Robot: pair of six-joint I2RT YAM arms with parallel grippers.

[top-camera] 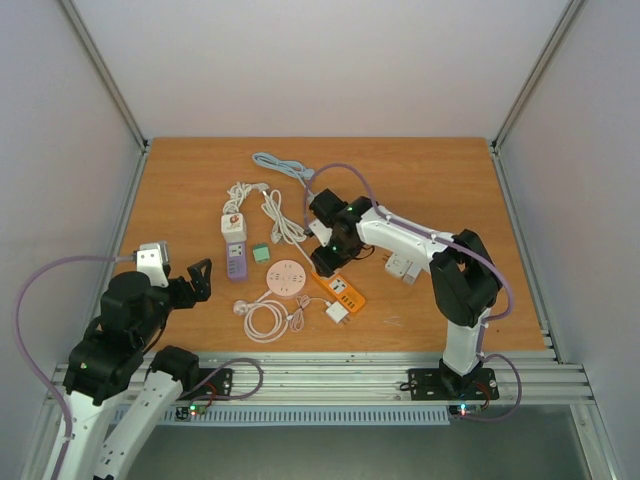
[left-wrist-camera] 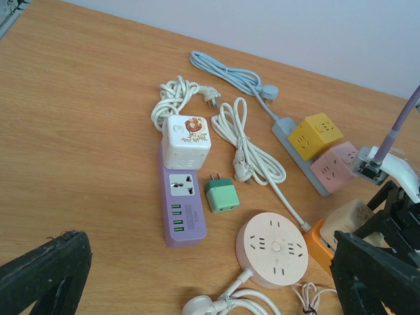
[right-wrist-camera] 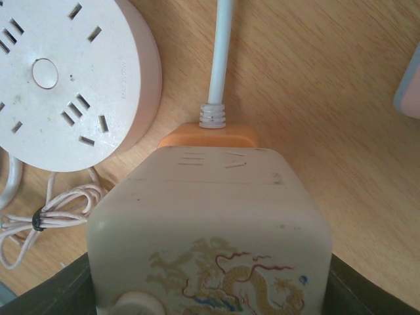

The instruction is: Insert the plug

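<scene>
The cream cube-shaped plug adapter with a dragon print [right-wrist-camera: 210, 249] sits clamped in the right pincer [top-camera: 329, 254], directly over the cable end of the orange plastic power strip [right-wrist-camera: 209, 136], around the middle of the wooden table [top-camera: 440, 180]. Whether it touches the strip I cannot tell. A round pink socket hub [right-wrist-camera: 65, 85] lies just beside the strip, on the side towards the table's left edge. The left pincer [top-camera: 197, 282] hangs spread wide near the table's near left corner, holding nothing
</scene>
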